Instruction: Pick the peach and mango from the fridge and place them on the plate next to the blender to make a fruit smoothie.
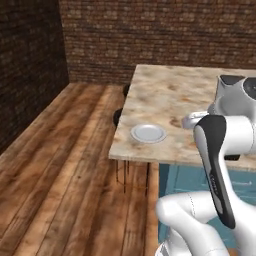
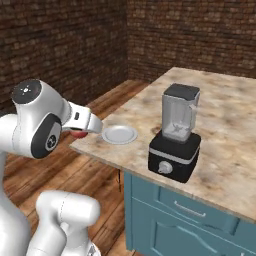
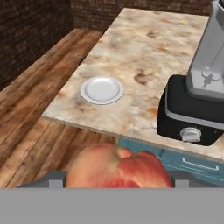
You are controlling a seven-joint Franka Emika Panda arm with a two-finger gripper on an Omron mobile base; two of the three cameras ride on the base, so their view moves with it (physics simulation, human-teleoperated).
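- The plate (image 3: 102, 90) lies near the worktop's (image 3: 144, 52) front corner, close to the edge that faces the wooden floor (image 1: 60, 165), with bare marbled stone all round it.
- The blender (image 2: 176, 133) stands just inside the worktop's front edge, to the plate's right in the right base view and apart from it; its black base carries a round knob and its translucent jar rises above with a dark lid.
- Below the worktop are teal cabinet fronts (image 2: 180, 220) with a bar handle; brick walls (image 1: 150, 35) close the room behind.
- Nothing lies between the plate and the worktop edge nearest the arm.
- The peach (image 3: 118, 166) sits between the gripper's (image 3: 117, 180) finger tips, filling the bottom of the hand view, out over the floor and short of the worktop edge; in the right base view a red sliver of it shows under the wrist.
- The claw is partly open, closed onto the peach, which it holds.
- The arm rises from the base, bends at the elbow and reaches forward level with the worktop, the hand pointing toward the plate.
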